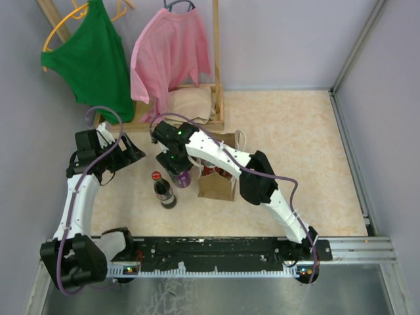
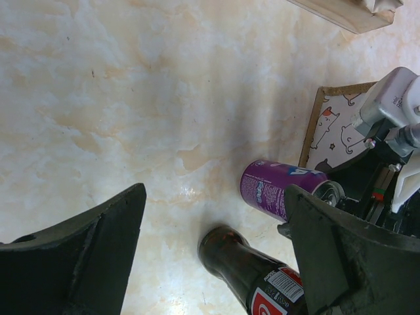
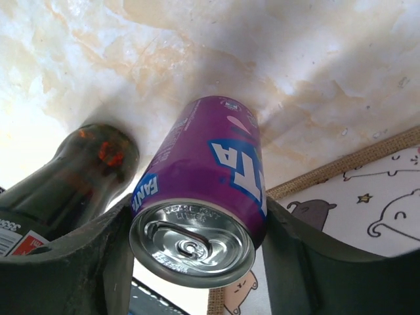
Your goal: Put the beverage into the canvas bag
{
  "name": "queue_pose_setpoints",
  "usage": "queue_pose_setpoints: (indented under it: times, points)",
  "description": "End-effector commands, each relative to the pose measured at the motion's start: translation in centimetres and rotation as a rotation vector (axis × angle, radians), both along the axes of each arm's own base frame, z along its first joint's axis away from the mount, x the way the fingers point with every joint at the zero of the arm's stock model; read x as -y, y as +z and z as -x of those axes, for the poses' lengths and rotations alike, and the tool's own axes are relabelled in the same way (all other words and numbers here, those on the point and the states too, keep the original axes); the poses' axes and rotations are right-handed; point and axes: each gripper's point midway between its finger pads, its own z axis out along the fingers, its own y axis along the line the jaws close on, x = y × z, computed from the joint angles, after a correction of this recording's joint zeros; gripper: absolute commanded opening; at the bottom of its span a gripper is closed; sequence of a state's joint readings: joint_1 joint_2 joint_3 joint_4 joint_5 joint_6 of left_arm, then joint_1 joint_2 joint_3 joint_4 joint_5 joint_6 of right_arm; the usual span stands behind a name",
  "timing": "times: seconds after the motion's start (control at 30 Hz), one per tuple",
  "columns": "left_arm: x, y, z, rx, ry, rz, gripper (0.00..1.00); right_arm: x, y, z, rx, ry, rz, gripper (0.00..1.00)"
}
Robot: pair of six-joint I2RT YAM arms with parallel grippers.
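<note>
Now the right gripper is clamped on one purple can, a finger pressed to each side just under the can's top rim. One dark bottle stands just to this gripper's left, close to the can; whether they touch cannot be told. One bag stands upright just to the gripper's right with its mouth open, and the can is outside it, beside its left wall. Whether the can rests on the table or hangs just above it cannot be told. The left gripper holds nothing, its fingers spread wide, with the bottle and can ahead of it to its right. Beyond both grippers, two shirts hang on one wooden rack: one green, one pink. One folded cloth lies under the pink shirt.
</note>
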State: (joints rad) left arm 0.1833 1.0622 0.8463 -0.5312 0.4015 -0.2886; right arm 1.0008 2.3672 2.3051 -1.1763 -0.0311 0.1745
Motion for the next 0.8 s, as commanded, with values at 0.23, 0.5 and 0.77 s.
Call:
queue_pose_setpoints:
  times: [0.23,0.5,0.77]
  points:
    - [-0.1,0.7,-0.6,0.026,-0.009,0.002,0.91,-2.0,5.3,-1.3,0.117,-0.018,-0.123,0.00]
    - [0.1,0.7,-0.9,0.020,-0.019,0.015,0.91,-2.5,13.3,-4.5,0.318,-0.087,-0.298,0.00]
    - [0.1,0.7,-1.0,0.024,-0.020,0.018,0.91,-2.0,21.6,-6.0,0.529,-0.115,-0.508,0.00]
